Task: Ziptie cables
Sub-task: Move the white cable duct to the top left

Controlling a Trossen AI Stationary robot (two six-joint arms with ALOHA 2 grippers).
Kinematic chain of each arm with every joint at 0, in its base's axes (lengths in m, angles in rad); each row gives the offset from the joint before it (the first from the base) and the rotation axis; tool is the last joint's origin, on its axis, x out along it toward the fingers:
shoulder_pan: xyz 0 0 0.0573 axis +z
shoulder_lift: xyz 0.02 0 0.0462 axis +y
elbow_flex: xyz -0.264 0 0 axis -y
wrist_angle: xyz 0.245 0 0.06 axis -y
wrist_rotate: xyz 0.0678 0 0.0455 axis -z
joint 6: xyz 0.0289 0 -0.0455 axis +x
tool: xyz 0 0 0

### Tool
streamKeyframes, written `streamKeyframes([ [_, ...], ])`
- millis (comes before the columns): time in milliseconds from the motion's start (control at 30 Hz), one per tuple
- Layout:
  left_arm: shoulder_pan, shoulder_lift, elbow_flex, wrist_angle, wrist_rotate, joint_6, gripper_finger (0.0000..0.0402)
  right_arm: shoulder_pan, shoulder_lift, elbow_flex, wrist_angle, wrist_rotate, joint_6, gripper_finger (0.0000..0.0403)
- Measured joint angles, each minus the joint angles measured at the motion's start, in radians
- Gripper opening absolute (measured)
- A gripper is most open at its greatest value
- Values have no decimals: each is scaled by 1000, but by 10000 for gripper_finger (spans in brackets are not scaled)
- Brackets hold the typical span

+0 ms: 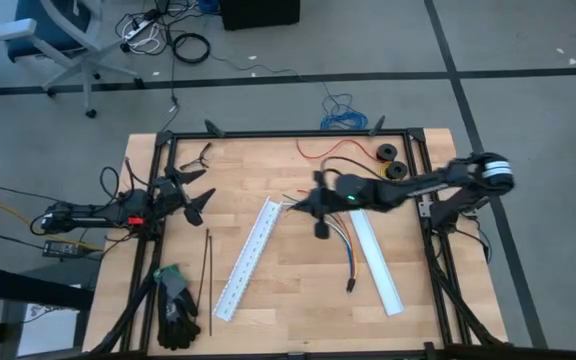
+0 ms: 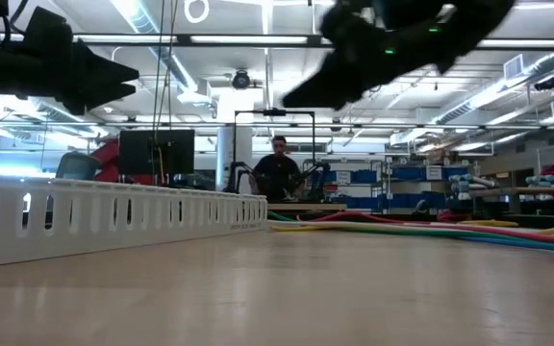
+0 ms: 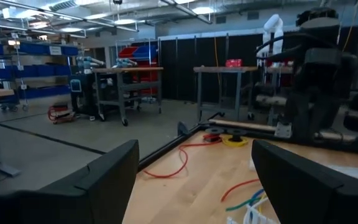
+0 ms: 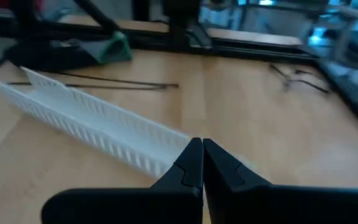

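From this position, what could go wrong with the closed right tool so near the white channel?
1. The right tool, shut and empty, sits at the end of the slotted channel; advancing may push it.
2. The cables lie under the right arm; lowering could drag them.

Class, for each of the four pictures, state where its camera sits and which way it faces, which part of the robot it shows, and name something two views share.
High view: above the table, facing down; both arms, open left pincer, shut right pincer, cables.
Low view: at tabletop height, facing level into the room; dark arms overhead, white channel.
Left wrist view: on the left arm, facing across the table; its spread fingers.
Right wrist view: on the right arm; shut fingers above the channel.
Shared: the channel, in the high, low and right wrist views.
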Motion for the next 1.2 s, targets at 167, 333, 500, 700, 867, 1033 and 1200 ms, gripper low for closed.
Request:
streamKeyframes([
  [167, 0, 0, 0, 2, 23, -40, 323, -28, 181, 244, -173, -86, -83, 0],
  [333, -1, 0, 0, -1, 54, -54, 323, -26, 363, 520, -366, -91, -140, 3],
  [500, -1, 0, 0, -19, 54, -75, 323, 2, 516, 767, -592, -88, -272, 30],
  [700, -1, 0, 0, -93, 54, -140, 323, 50, 640, 949, -728, -92, -424, 81],
  [867, -1, 1, 1, -121, 55, -186, 323, 62, 698, 1004, -787, -90, -546, 94],
  [1033, -1, 1, 1, -121, 55, -209, 323, 54, 711, 1006, -821, -75, -574, 78],
  [1200, -1, 1, 1, -123, 54, -229, 323, 33, 711, 1006, -823, -51, -615, 68],
])
